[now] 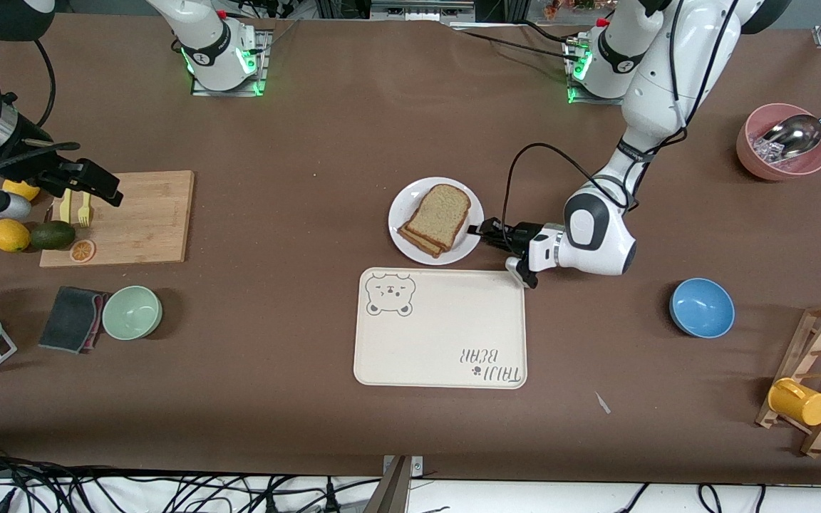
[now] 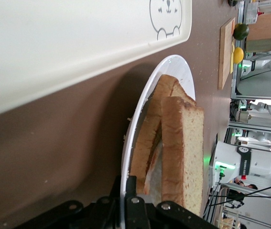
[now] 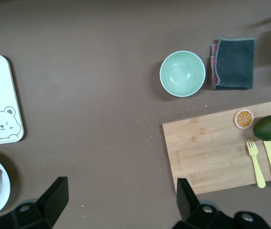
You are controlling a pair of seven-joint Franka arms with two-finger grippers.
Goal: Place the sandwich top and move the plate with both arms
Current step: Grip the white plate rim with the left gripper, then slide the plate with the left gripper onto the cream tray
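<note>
Letters spelling "TAIJI BEAR" mark the cream rectangular tray (image 1: pixel 446 335). Left gripper (image 1: pixel 480 230) pinches the round white plate's (image 1: pixel 403 235) rim, tan bread slice (image 1: pixel 441 210) on top. Right gripper (image 1: pixel 100 187) hangs wide open over the wooden cutting board (image 1: pixel 140 221).

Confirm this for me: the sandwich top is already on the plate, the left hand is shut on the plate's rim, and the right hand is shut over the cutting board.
One part is wrong. The right hand over the cutting board is open, as the right wrist view shows. The rest holds: the sandwich top lies on the plate, and the left hand is shut on the plate's rim.
</note>
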